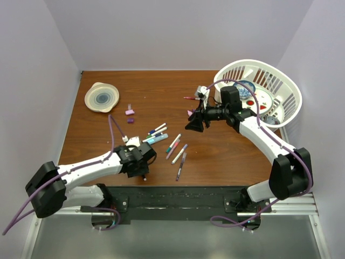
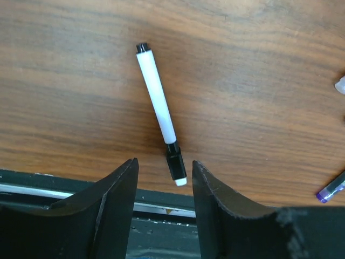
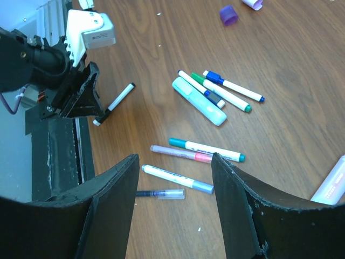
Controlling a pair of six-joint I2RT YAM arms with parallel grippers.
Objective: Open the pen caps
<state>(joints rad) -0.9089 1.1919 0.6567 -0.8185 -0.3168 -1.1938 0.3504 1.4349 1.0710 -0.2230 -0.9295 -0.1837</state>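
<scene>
White pen (image 2: 158,97) lies flat, black cap (image 2: 176,165) pointing toward left end effector (image 2: 164,163).

Wooden table (image 1: 215,156) with scattered pens (image 1: 173,143), loose purple caps (image 1: 130,113), a bowl (image 1: 102,97), a white basket (image 1: 288,94)

We see a bench (image 2: 259,70) of brown wood grain with a smooth, faintly glossy finish. The pen (image 2: 158,102) has a smooth white plastic barrel. The left gripper (image 2: 164,172) looks like matt black plastic, slightly rough at its edges.
</scene>
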